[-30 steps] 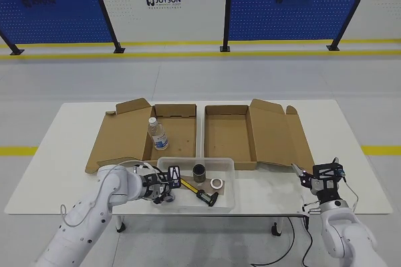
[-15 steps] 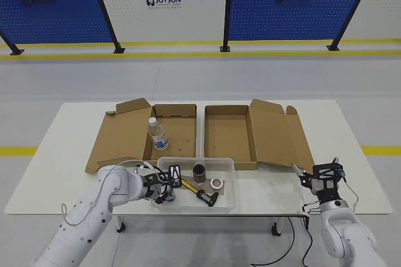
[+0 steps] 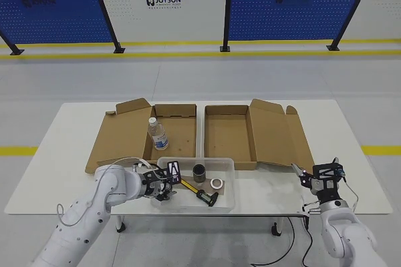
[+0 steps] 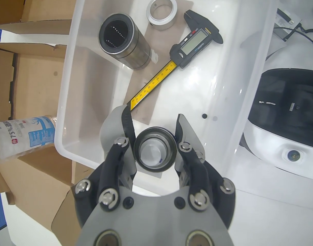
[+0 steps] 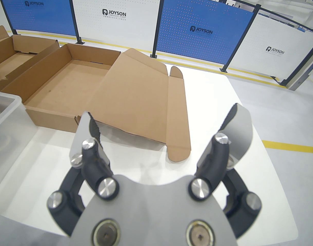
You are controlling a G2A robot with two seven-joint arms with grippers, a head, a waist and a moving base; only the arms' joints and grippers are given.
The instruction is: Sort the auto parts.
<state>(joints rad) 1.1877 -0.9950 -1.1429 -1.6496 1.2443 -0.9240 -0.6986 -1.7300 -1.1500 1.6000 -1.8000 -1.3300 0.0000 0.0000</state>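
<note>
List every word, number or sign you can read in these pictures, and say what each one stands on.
"75%": bottle label; the characters after it are too blurred to read.
Caliper scale: numbers too small to read.
Wall panels: a company logo and name, repeated.
Bearing in the left end effector: no legible marks.

Factory hall; pegboard partitions (image 3: 287, 17), floor lines (image 3: 7, 151)

White table (image 3: 60, 153) on pale grey floor (image 3: 53, 80); yellow floor lines (image 3: 0, 151); blue and white perforated panels (image 5: 187, 13) behind.
</note>
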